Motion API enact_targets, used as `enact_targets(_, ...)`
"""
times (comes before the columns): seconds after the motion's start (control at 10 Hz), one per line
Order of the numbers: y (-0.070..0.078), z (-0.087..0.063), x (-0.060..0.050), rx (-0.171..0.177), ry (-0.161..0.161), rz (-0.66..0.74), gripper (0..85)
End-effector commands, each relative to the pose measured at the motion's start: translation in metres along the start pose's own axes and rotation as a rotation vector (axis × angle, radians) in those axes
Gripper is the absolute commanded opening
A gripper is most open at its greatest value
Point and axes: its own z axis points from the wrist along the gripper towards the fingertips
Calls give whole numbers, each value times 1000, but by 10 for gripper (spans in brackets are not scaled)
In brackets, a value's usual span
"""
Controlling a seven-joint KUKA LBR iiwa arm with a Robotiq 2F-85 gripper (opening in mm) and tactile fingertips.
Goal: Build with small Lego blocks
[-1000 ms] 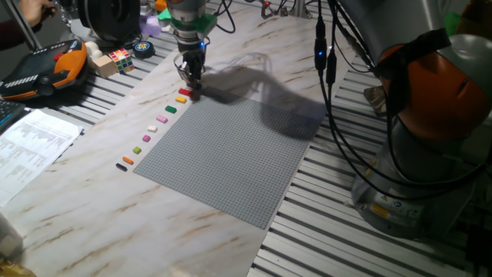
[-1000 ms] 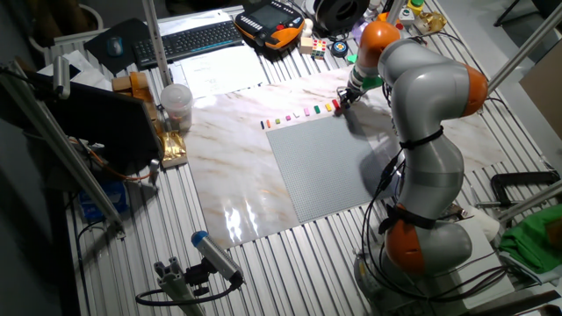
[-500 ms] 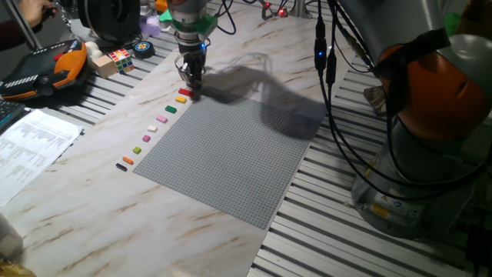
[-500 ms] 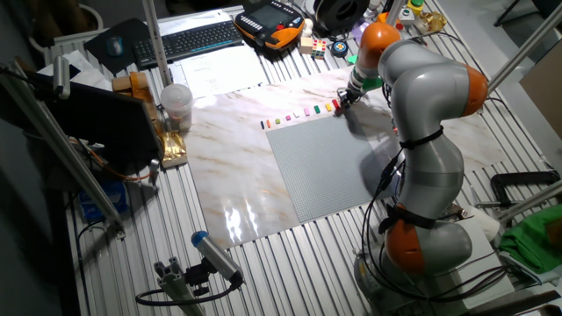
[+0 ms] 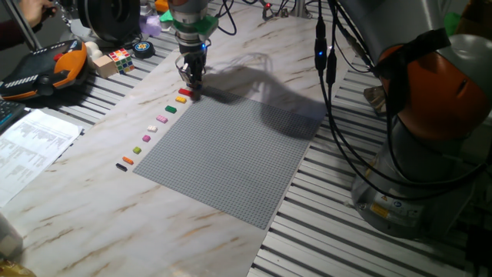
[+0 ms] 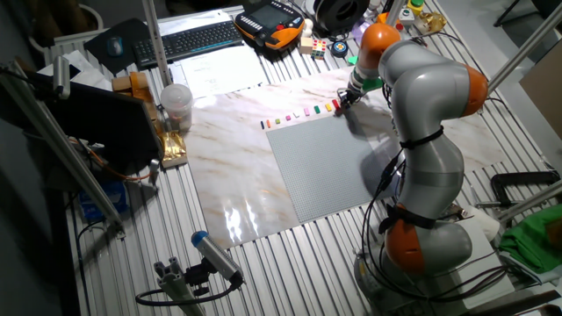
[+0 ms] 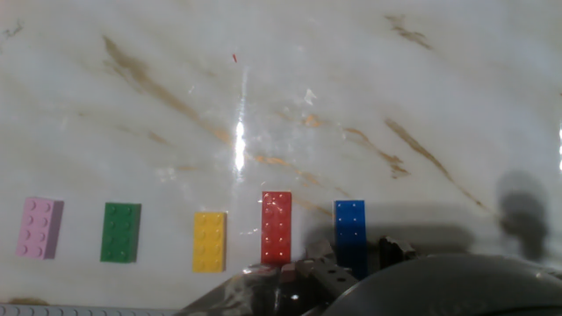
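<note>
Your gripper (image 5: 191, 85) is down at the far end of the brick row, right over the blue brick (image 7: 349, 225), and nothing has shifted since half a second ago: same pose in both fixed views, bricks unmoved. From the hand view you've got the row laid out on the marble tabletop (image 7: 290, 96): pink brick (image 7: 40, 227), green brick (image 7: 120, 233), yellow brick (image 7: 210, 241), red brick (image 7: 276, 227), then the blue one, each lying flat and apart from its neighbours. The lower end of the blue brick runs under the dark gripper body (it fills the bottom edge there), but your jaws are still apart, not clamped on it. In one fixed view, the row continues along the edge of the grey baseplate (image 5: 231, 154) down to an orange brick (image 5: 127, 161) and a black brick (image 5: 121, 166).
</note>
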Motion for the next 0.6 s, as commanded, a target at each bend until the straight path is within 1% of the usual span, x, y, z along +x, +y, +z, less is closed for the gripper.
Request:
enact_targets(0.0, 0, 0, 0, -5, 15, 2, 360)
enact_targets(0.1, 0, 0, 0, -2, 40, 11, 357)
enact_targets(0.2, 0, 0, 0, 5, 43, 17, 353)
enact_targets(0.3, 0, 0, 0, 3, 46, 9, 350)
enact_targets(0.5, 0, 1, -1, 6, 29, -2, 353)
